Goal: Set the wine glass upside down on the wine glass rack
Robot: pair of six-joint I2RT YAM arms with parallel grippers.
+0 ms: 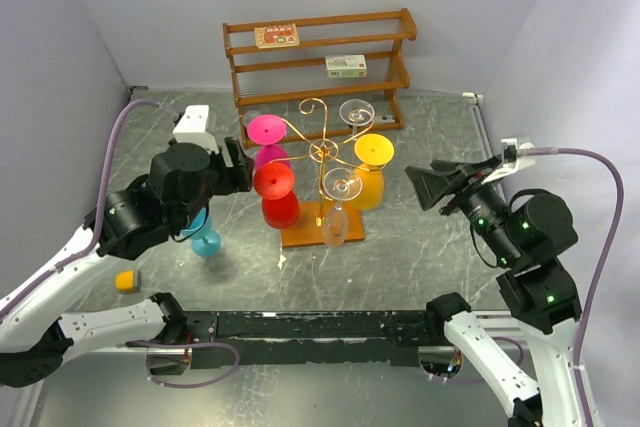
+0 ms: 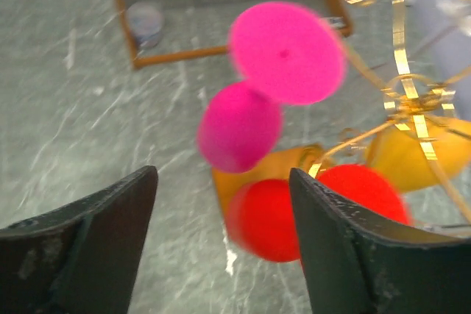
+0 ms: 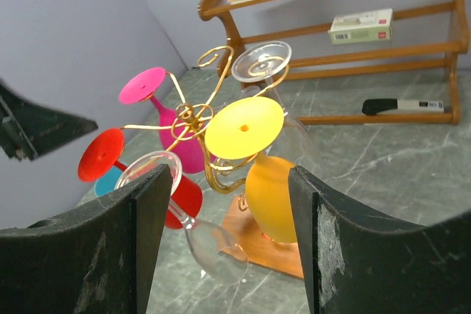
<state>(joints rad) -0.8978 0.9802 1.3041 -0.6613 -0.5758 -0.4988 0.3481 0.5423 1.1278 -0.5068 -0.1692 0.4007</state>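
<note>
Jaws of the left gripper [image 2: 221,174] and right gripper [image 3: 229,172] are held apart, empty; print on the boxes [image 3: 360,26] on the shelf [image 3: 460,20] cannot be read.

- A brown wooden shelf [image 1: 350,21] with three tiers stands at the far side of the grey marbled table [image 1: 420,247].
- A flat box [image 1: 277,37] lies on its top tier, toward the left.
- A white and green box [image 1: 346,66] lies on the middle tier, toward the right.
- A small yellow piece [image 1: 127,281] lies near, at the left.
</note>
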